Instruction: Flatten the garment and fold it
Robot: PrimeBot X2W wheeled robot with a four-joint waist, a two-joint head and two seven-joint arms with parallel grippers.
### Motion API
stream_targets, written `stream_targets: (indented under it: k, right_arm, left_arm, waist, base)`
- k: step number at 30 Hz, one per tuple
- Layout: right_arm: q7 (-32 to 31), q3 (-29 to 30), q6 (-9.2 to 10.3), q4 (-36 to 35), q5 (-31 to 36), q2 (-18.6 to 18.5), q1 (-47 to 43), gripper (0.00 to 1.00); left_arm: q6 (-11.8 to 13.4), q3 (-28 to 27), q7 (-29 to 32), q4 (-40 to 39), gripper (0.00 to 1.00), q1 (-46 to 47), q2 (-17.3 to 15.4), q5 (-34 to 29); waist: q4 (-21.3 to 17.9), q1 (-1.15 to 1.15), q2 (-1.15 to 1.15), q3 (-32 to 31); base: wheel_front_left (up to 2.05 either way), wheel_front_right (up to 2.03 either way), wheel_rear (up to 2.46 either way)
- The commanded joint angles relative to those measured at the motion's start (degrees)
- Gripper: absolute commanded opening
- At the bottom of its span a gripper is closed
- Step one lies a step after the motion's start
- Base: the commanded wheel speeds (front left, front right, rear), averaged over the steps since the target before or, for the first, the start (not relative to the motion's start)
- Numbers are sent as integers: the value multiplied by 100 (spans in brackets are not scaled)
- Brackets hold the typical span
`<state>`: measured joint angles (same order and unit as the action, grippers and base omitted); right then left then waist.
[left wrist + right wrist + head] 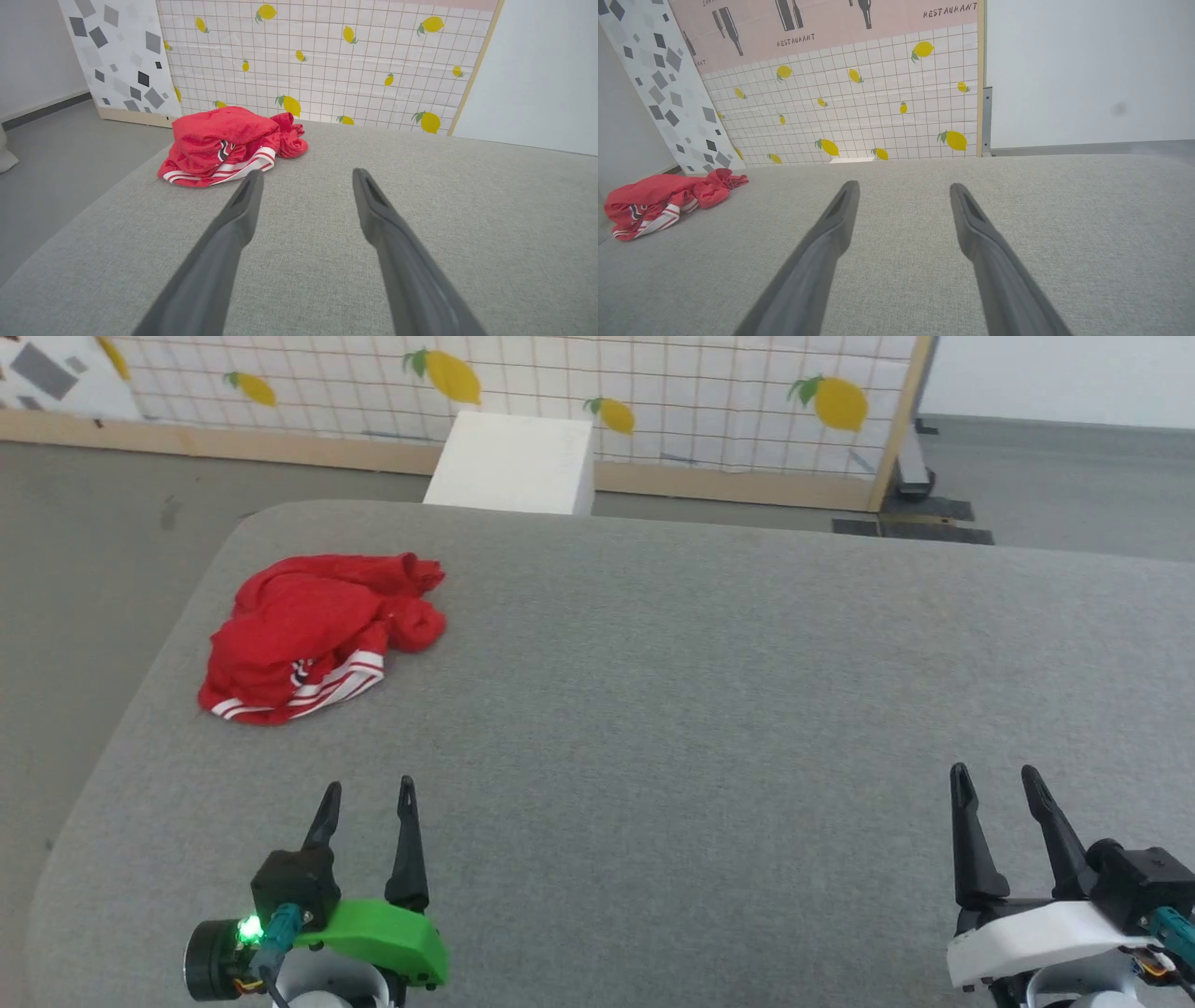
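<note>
Well apart from left gripper (369,786), garment (299,635) bunched nr table (700,709) edge.

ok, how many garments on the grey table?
1: a crumpled red T-shirt with red-white striped trim, far left of the grey fabric table. Its folds could hide another.

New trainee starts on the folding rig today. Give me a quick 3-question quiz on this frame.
1. True or false: the garment lies spread flat on the grey table.
2. In the head view, where on the table is the garment? A. far left part. B. centre. C. near right corner.
3. Fill in: the left claw and the right claw are both ___, holding nothing.

Key:
1. False: it is crumpled in a heap, with the striped trim showing.
2. A.
3. open.
</note>
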<state>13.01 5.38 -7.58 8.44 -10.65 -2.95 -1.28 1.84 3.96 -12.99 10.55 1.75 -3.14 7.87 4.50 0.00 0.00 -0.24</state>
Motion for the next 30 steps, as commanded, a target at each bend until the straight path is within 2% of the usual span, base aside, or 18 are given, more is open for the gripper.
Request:
stream_targets:
  k: [1, 18, 30]
  right_arm:
    - [65, -8, 8, 37, -11, 7, 15, 100]
    - [199, -224, 9, 206, -51, 7, 14, 100]
    - [199, -427, 9, 336, -43, 7, 12, 100]
  left_arm:
    - [33, -11, -68, 25, 100, 100, 7, 49]
    - [83, -86, -201, 89, 100, 31, -26, 127]
    - [68, -116, -201, 107, 100, -20, -55, 132]
  waist:
    - [203, 0, 0, -13]
    - [1548, 0, 0, -25]
    - [2127, 0, 0, -52]
  base:
    - [0, 0, 0]
    - [0, 0, 0]
    - [0, 0, 0]
